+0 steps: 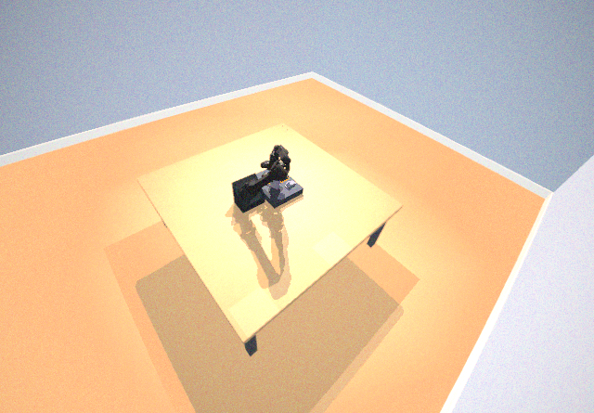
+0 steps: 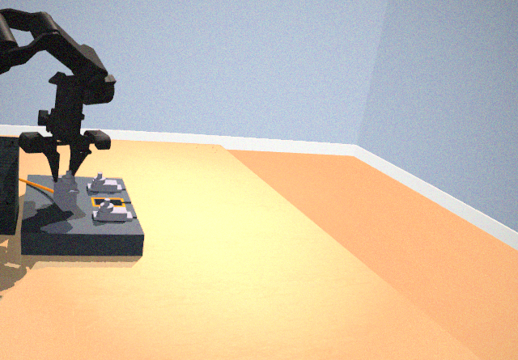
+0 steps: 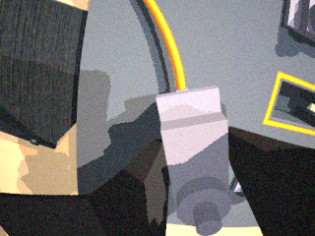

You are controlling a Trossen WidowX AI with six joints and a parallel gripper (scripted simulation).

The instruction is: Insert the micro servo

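Note:
The loose grey micro servo [image 2: 65, 197] [image 3: 194, 140] stands on the dark grey deck [image 1: 290, 199] [image 2: 83, 245] [image 3: 118, 29], left of the pocket in the exterior view, with its output shaft pointing up. Its orange cable [image 2: 37, 185] [image 3: 172, 49] runs off toward the black box. My gripper [image 2: 63, 176] [image 3: 194, 142] points down and is shut on the loose servo, one finger on each side. The marked pocket's yellow outline [image 2: 106, 197] [image 3: 272, 97] lies right of the servo; the pocket is empty. Whether the servo's underside touches the deck is hard to tell.
Two seated servos [image 2: 104, 186] [image 2: 112, 214] flank the pocket, close to it. A tall black box [image 1: 247, 195] [image 2: 8, 188] [image 3: 39, 64] stands against the deck's left side. The deck rests on a pale table [image 1: 326, 207] [image 2: 251, 264].

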